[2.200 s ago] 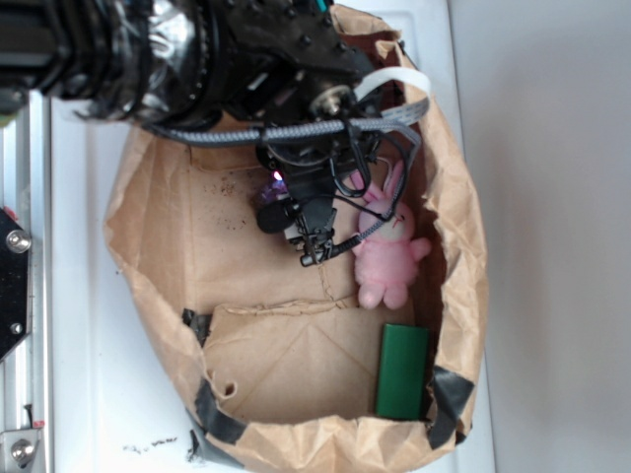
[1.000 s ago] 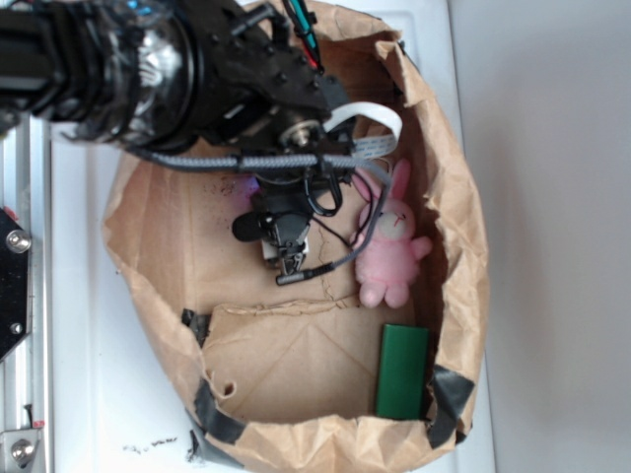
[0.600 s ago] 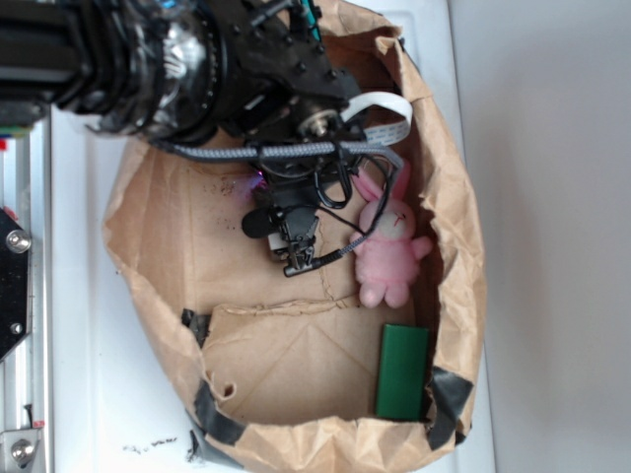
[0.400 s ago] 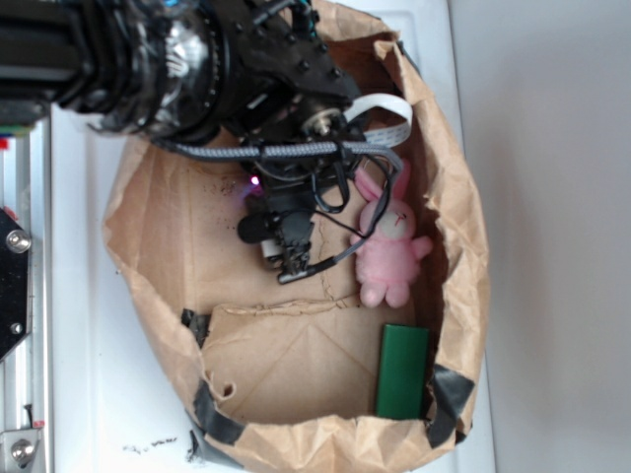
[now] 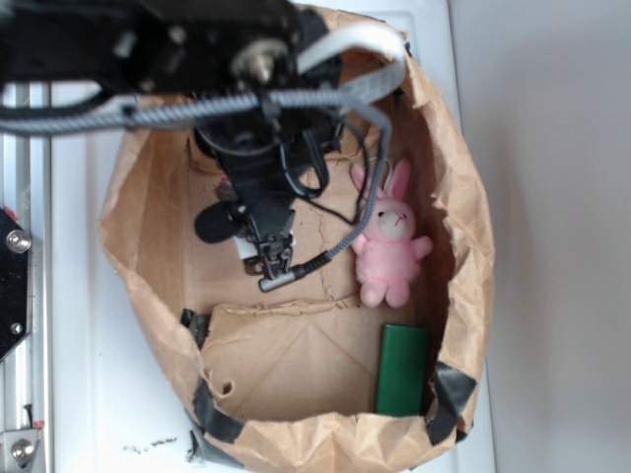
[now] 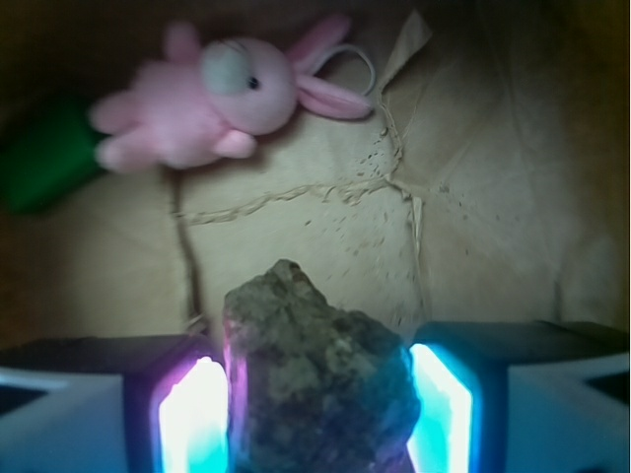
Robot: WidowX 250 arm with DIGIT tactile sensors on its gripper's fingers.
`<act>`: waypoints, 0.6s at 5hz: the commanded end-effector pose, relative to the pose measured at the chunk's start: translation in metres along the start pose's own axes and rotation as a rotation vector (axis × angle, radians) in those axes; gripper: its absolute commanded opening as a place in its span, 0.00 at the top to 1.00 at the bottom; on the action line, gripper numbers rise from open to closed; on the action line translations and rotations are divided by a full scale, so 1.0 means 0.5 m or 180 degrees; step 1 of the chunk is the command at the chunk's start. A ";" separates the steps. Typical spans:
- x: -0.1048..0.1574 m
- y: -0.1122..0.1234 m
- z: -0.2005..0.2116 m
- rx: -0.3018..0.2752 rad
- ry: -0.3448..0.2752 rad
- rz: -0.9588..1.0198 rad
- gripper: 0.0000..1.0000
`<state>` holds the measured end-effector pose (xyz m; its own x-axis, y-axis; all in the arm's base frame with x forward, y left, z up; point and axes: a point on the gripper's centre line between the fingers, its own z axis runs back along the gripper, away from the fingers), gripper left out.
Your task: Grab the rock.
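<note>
The rock [image 6: 315,379] is a rough, mottled brown-grey lump, and my gripper [image 6: 315,404] is shut on it. The lit pads [image 6: 192,419] press against both of its sides, and the paper floor lies below it. In the exterior view my gripper [image 5: 270,258] hangs over the left middle of the brown paper bag [image 5: 463,227], with the black arm above it. The gripper body hides the rock in that view.
A pink plush bunny [image 5: 389,246] lies to the right of the gripper, also seen as the bunny [image 6: 217,99] in the wrist view. A green block [image 5: 402,370] rests in the bag's near right corner, the same block [image 6: 44,153]. The bag walls stand all around.
The arm has risen and shifted left, away from the bunny, and looks larger and blurred in the exterior view. The gripper stays closed.
</note>
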<state>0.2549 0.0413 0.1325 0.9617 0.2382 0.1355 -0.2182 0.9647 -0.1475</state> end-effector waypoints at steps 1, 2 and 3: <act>0.018 -0.076 0.131 -0.0011 -0.0382 -0.0035 1.00; 0.014 -0.104 0.138 0.0048 -0.0417 -0.0160 1.00; 0.010 -0.111 0.148 0.0050 -0.0425 -0.0242 1.00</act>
<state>0.2558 -0.0020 0.1928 0.9619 0.1807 0.2054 -0.1613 0.9810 -0.1075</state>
